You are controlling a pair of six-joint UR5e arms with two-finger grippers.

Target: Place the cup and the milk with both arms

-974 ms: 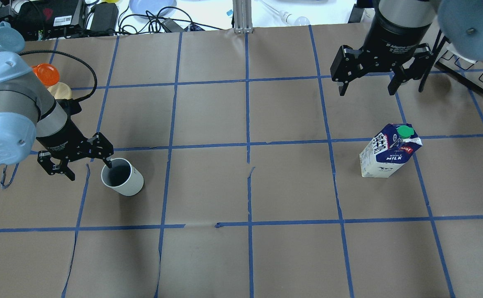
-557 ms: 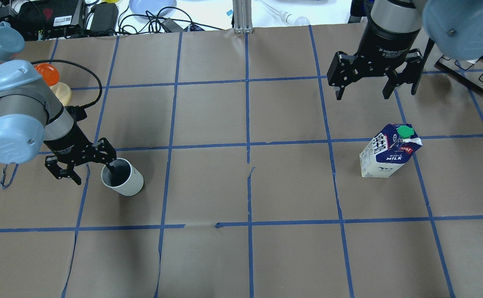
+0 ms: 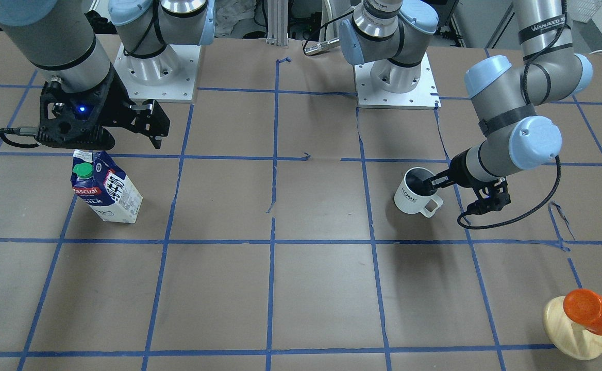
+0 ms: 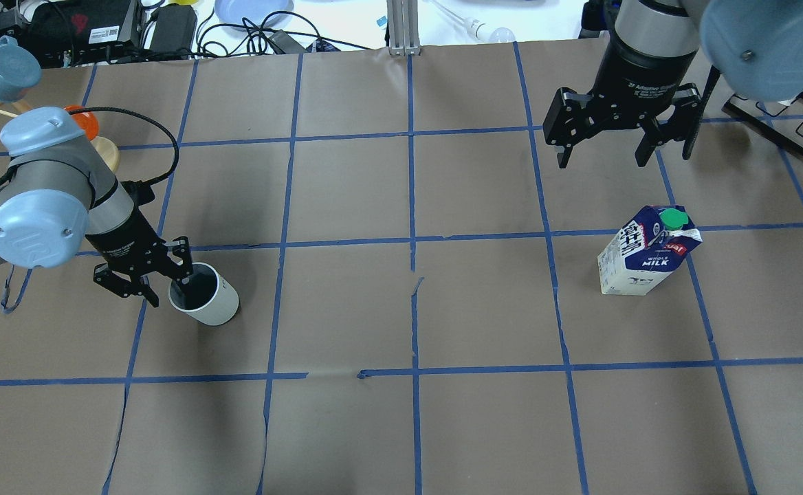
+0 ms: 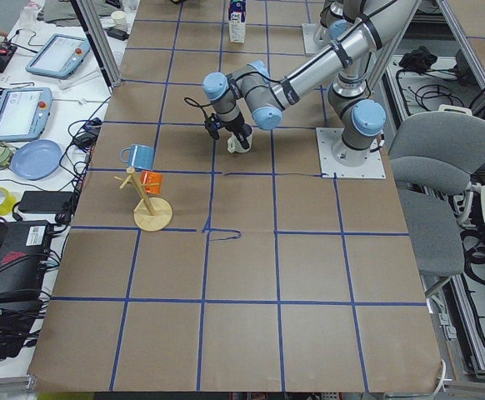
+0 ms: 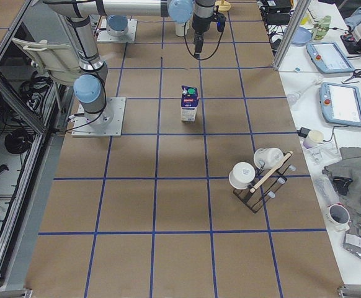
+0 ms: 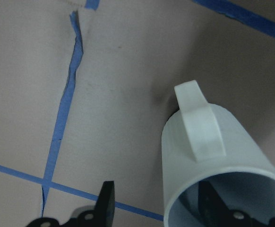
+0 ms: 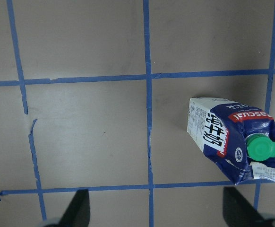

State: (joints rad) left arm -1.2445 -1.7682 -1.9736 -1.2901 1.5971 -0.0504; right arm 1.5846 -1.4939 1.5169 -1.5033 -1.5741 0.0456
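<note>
Since a second ago the left gripper has slid in and down onto the cup; the right gripper has shifted only a little. The left gripper now straddles the cup's rim with its jaws parted. One finger dips into the dark inside and the other stands outside the white wall. The wrist view shows bare paper between that outer finger and the wall, so nothing is clamped. Whether the inner finger touches the wall cannot be told. The cup stands upright on the brown paper table, and its handle juts out on a side away from both fingers.

Well apart from the cup, the right gripper hangs high with its jaws spread wide and empty. The milk is below it, untouched and upright, green cap on top. In the right wrist view the carton sits off toward one finger's side, not centred between the two. Seen from overhead, the milk is about level with the cup, far off to the cup's right.
</note>
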